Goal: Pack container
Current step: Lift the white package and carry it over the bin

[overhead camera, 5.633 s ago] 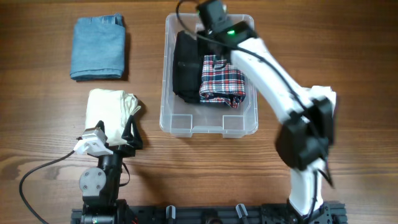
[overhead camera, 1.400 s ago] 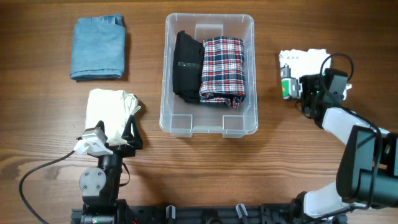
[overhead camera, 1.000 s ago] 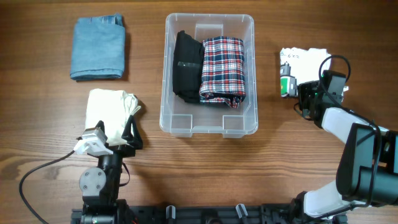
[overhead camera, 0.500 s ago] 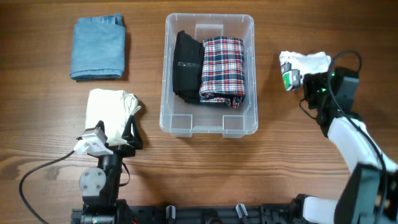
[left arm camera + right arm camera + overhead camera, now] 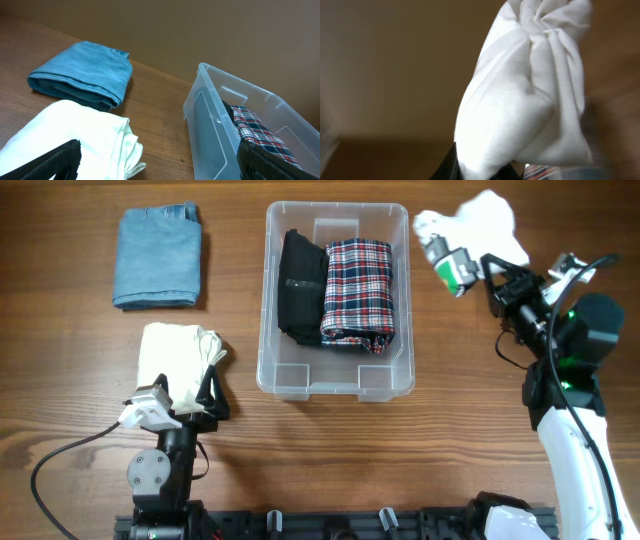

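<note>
change: the white folded cloth with a green tag (image 5: 478,225), lying on the bench a second ago, now hangs clear of it and has swung toward the bin.
right jaws: clamped on that cloth, which fills the wrist view (image 5: 530,90).
left jaws: spread wide and unmoved, well above the cream folded cloth (image 5: 178,355).
container: the clear rectangular plastic bin (image 5: 337,208) sits just left of the right jaws, its far right corner nearest them. it holds a black folded garment (image 5: 298,285) and a red, white and blue plaid folded cloth (image 5: 358,290).
meaning: the pick looks done, so carrying over the rim likely comes next.
waiting: a blue folded denim piece (image 5: 158,257), ahead of the left jaws.
</note>
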### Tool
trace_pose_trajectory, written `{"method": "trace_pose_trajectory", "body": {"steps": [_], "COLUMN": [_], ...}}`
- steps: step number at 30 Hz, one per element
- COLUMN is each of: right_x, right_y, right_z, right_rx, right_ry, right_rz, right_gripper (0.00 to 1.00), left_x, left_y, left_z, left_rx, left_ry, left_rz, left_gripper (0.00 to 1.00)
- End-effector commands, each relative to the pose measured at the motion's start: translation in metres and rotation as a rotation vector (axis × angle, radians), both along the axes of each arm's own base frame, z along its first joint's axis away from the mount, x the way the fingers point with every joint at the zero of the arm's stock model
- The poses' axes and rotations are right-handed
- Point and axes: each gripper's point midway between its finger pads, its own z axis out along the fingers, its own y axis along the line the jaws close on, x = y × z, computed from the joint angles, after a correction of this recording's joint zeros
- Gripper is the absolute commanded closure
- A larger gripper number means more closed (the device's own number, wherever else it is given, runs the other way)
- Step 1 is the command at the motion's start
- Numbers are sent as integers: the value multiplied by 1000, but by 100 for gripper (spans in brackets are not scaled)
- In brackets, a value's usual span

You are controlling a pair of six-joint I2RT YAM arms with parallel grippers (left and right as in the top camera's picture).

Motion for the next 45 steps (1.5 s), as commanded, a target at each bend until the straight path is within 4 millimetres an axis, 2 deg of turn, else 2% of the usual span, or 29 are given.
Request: {"method": "trace_pose_trajectory", "body": {"steps": [1,4,6,12,15,18,22,26,28,34,37,41,45], "right_x": [-44,-72,-86,-106,-109,-105,-93,-83,-76,-55,-38,-14,-1], "right_y": [57,87,107,151,170,181,180,179,177,166,154,130,116], "right_z": [51,70,72,54,43,34,39,72,96,195,225,227,199], "right_rx": [28,7,-8,-8,-6,2,10,-2,-9,-85,-215,-427,-580], "right_ry": [-141,-219,-237,-207,-182,-150,-140,-208,-247,-391,-391,-284,-151], "right_rz": [366,552,655,829,874,875,816,771,731,573,449,288,256], "right_gripper": [88,88,87,86,86,87,88,89,89,88,88,87,88], "left_x": [0,0,0,0,0,0,0,0,0,0,0,0,0], "left_y": [0,0,0,0,0,0,0,0,0,0,0,0,0], "left_z": [-3,-3,-3,-3,-3,-3,-3,-3,-3,-3,-3,-3,-3], "left_rx": [19,19,19,19,19,19,19,19,19,19,19,19,19], "left_ry": [7,7,7,7,7,7,7,7,7,7,7,7,7], "left_rz": [-6,-6,-6,-6,-6,-6,-6,-6,-6,-6,-6,-6,-6], "left_gripper": [0,0,0,0,0,0,0,0,0,0,0,0,0]}}
